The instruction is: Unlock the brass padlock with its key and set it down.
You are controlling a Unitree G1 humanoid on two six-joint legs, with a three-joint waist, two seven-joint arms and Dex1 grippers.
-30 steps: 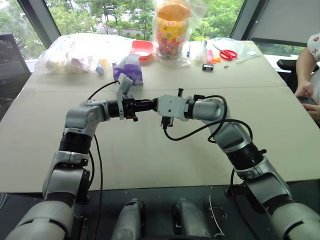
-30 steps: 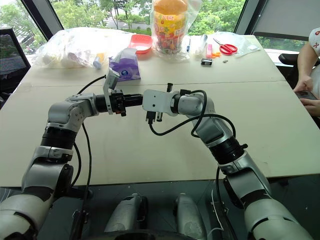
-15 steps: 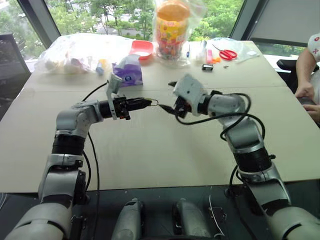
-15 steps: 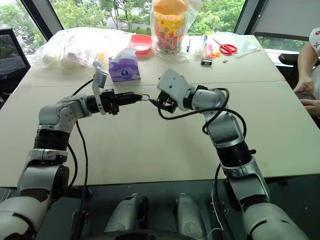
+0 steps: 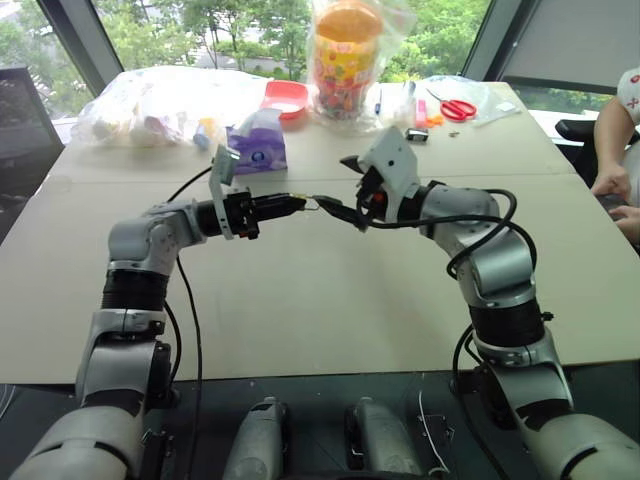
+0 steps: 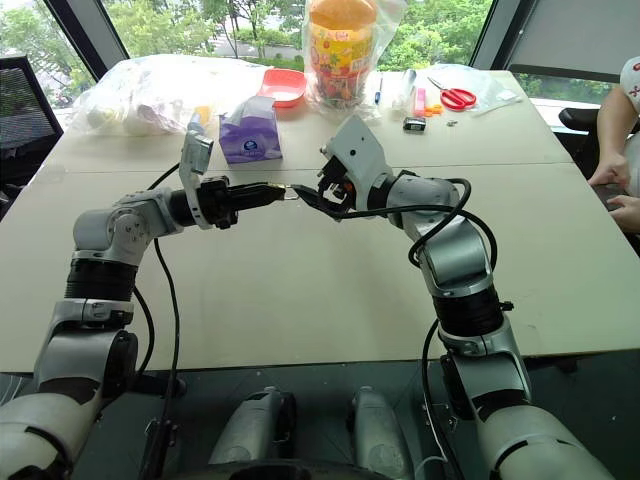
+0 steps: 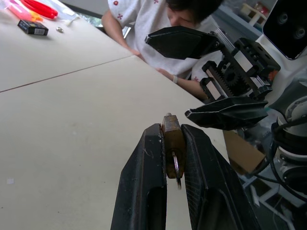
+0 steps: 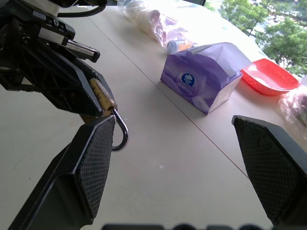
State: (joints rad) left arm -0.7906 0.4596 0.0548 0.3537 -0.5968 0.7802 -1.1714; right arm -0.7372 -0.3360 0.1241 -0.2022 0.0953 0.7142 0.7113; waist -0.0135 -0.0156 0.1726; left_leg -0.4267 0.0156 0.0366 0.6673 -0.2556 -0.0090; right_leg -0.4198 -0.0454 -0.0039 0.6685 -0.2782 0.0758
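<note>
Our left gripper [image 7: 173, 158] is clamped on the brass padlock [image 7: 172, 143], held above the table [image 5: 300, 300]. Our right gripper [image 8: 182, 158] faces it with fingers spread apart. No writing is legible on the purple tissue pack [image 8: 204, 79]

Bare table [image 5: 300, 300] lies open beneath both my arms. Ahead, the tissue box [image 5: 256, 142], red tray [image 5: 284, 97], snack jar [image 5: 345, 55] and scissors [image 5: 456, 107] crowd the far edge; a person [image 5: 620, 150] sits on my right.

Padlock [image 7: 172, 143] in left hand [image 7: 173, 158], right hand [image 8: 177, 167] just beside, above table [image 5: 300, 300]
</note>
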